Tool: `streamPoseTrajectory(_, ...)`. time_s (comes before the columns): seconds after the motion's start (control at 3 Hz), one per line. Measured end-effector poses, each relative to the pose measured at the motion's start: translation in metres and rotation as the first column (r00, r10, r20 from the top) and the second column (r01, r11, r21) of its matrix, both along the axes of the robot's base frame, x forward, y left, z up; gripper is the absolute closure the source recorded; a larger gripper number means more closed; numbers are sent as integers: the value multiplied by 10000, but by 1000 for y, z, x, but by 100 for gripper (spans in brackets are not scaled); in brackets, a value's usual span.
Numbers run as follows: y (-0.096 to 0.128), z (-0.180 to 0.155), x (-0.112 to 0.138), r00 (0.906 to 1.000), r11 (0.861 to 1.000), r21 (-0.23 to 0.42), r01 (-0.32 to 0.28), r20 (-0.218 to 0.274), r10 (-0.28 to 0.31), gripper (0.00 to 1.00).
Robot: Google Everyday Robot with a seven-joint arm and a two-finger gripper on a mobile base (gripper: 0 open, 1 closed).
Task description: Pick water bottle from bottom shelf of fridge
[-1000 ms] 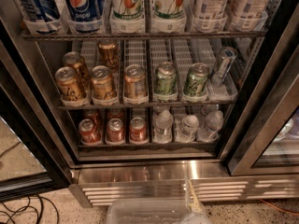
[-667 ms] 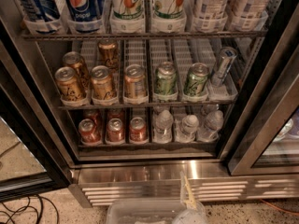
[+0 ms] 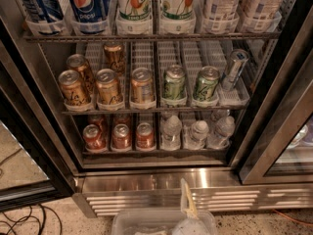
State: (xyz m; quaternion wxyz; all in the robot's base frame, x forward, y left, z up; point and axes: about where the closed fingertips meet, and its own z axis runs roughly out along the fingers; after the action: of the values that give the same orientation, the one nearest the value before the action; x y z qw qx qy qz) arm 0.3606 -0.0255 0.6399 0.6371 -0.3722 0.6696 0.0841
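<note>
Glossy brushed steel is seen on the fridge (image 3: 146,181) base. The bottom shelf (image 3: 156,152) is wire, with white plastic dividers (image 3: 184,140). The bottles (image 3: 171,131) are clear ribbed plastic. The gripper (image 3: 186,200), pale and matt, is seen at the lower edge.

Bottom shelf's front row holds three red cans (image 3: 121,137) and three water bottles (image 3: 198,133); jaws below.

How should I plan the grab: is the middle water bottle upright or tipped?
Upright: the water bottle stands on the bottom shelf, white cap on top. The pincer is below, outside the fridge.
</note>
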Motion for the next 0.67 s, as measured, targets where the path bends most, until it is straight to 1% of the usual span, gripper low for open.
streamPoseTrajectory(0.33, 4, -6, 9, 9994, 9994, 250, 233, 232, -239, 0)
streamPoseTrajectory(0.67, 3, -5, 23, 9937, 9940, 718, 824, 704, -875, 0)
